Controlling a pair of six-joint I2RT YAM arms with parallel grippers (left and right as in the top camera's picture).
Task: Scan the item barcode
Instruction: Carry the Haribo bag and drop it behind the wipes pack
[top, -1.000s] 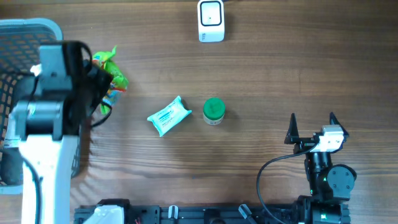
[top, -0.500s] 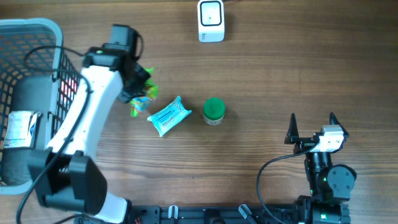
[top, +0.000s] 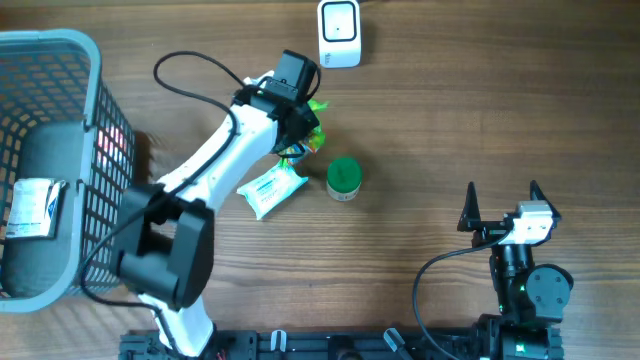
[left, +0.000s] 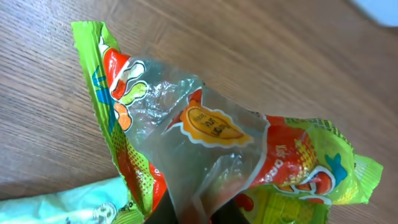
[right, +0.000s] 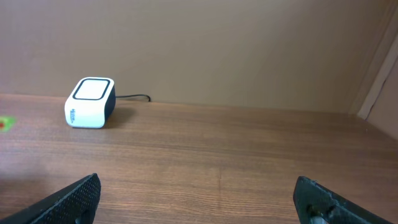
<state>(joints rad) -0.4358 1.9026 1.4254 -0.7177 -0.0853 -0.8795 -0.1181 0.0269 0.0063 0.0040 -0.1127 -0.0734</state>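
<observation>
Two arms were set at a wooden table (top: 480, 100). A large grey basket (top: 60, 50) was placed well to the left of the left jaws, with a dark labelled roll (top: 35, 195) lying in it. The left arm (top: 215, 155) was stretched out across the table. The left gripper (top: 300, 128) was clamped shut on a green and orange snack packet (left: 217, 143), which was held clear of the wood. The right gripper (right: 199, 196) was parked far from everything, its jaws spread wide and nothing between them. A white scanner (top: 339, 33) was seen a little ahead of the left jaws, near but apart from the packet. A pale blue wipes pack (top: 270, 188) and a green-lidded jar (top: 344, 177) were left lying just behind those jaws.

The task was judged to be partly done: the item had been picked up and brought close to the scanner. It had not yet been presented to the scanner's face, so setting it down on the table and the scan itself remained.

No barcode could be found on the crumpled face shown in the left wrist view. The packet's lower edge was cut off there, and the fingers were almost wholly hidden beneath it.
</observation>
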